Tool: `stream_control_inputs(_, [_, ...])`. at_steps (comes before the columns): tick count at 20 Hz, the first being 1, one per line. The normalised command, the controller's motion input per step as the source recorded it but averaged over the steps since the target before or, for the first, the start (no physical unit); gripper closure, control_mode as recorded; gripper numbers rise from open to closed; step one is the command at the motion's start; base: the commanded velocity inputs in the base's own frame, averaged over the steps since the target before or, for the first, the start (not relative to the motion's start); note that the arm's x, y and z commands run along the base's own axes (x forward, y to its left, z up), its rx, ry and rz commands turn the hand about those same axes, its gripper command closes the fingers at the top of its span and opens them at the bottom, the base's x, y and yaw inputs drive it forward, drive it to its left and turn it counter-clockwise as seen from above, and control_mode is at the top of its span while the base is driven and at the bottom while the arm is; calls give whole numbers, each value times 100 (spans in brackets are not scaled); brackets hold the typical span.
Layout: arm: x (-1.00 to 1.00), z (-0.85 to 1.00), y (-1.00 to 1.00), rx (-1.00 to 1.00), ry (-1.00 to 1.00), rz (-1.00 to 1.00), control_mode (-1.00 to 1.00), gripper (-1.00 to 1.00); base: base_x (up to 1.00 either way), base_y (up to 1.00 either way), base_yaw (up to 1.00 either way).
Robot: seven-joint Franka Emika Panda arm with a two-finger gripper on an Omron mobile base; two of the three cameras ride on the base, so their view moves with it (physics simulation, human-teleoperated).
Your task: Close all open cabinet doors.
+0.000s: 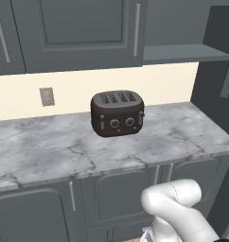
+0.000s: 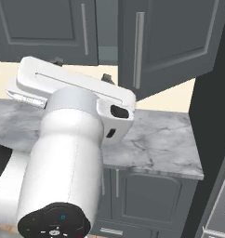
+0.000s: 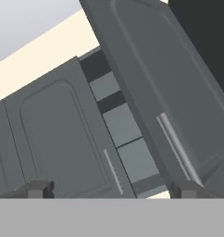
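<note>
Hand view shows our end effector (image 3: 109, 189) with its two dark fingertips spread wide apart, holding nothing. Ahead of it and toward the right fingertip stands the open cabinet door (image 3: 174, 92), swung out from the wall cabinet so that bare shelves (image 3: 121, 122) show in the gap beside it. Its long silver bar handle (image 3: 176, 146) runs along the door's length, ending just above the right fingertip. A closed neighbouring door (image 3: 58, 134) lies toward the left fingertip. From the right base view, the open door (image 2: 172, 39) hangs above the marble countertop (image 2: 156, 144). We judge a push against its outer face comes next.
</note>
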Motion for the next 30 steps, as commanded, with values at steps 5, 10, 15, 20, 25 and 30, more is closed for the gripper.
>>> stream_control_inputs(5, [46,-51,-55,0,0,0,-100,-100,0,0,0])
stream_control_inputs(10, [43,-45,-40,0,1,-1,-100,-100,0,0,0])
stream_control_inputs(15, [51,-25,-6,0,21,-7,-100,-100,0,0,0])
stream_control_inputs(20, [53,-9,-16,0,39,-4,-100,-100,0,0,0])
stream_control_inputs(25, [0,0,-41,1,1,2,-100,-100,0,0,0])
stream_control_inputs(30, [14,0,-12,0,-1,1,-100,-100,0,0,0])
